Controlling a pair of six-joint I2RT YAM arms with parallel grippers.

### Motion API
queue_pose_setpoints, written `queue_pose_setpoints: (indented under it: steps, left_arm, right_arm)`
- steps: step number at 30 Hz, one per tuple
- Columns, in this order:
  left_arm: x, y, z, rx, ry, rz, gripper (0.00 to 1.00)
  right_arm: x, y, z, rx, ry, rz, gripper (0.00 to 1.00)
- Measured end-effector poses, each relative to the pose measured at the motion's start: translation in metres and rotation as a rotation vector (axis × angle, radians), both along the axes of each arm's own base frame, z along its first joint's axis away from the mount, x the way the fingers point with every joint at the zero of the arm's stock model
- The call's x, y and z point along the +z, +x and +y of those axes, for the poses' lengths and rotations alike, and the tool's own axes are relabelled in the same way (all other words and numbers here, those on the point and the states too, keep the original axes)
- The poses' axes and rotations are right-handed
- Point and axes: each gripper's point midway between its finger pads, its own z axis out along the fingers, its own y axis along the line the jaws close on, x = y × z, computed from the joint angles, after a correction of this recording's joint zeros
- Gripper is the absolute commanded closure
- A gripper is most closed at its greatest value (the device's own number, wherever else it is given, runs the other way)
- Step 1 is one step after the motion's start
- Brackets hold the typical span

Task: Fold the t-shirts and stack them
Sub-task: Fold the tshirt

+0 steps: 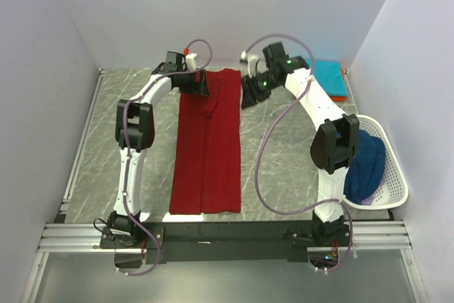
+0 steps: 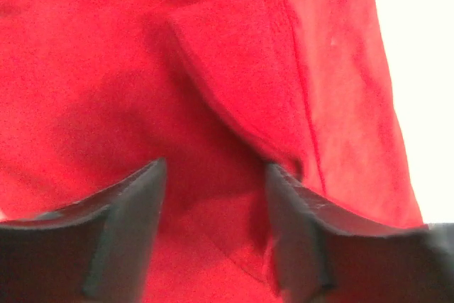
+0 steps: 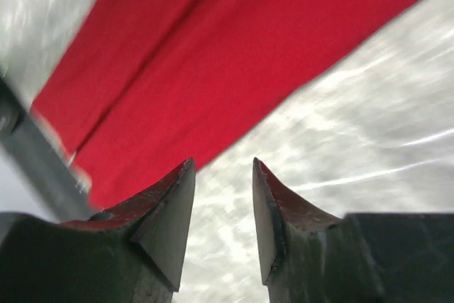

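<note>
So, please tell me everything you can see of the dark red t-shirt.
The dark red t-shirt is soft plain cloth, folded lengthwise into a long narrow strip, with a creased flap near its far end. It lies flat on the grey table. The open left fingers stand over that far end; contact is unclear.

Grey marbled surface [image 1: 96, 147]; white mesh basket [image 1: 396, 168] at its right edge, toward the near corner; aluminium rail [image 1: 74, 238] along the near edge.
</note>
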Motion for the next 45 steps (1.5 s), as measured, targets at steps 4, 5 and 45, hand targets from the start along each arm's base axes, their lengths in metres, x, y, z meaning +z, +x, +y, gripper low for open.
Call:
queue_pose_setpoints:
  steps: [4, 5, 45]
  left_arm:
    - [0.050, -0.006, 0.023, 0.044, 0.008, -0.109, 0.01]
    - [0.075, -0.002, 0.031, 0.057, 0.010, -0.173, 0.01]
    - [-0.023, -0.141, 0.020, 0.162, -0.368, 0.348, 0.78]
  right_arm:
    - [0.058, 0.045, -0.003, -0.073, 0.025, -0.193, 0.40]
    - [0.072, 0.053, -0.003, -0.088, 0.030, -0.238, 0.38]
    - [-0.130, 0.058, 0.099, -0.409, 0.302, 0.491, 0.55]
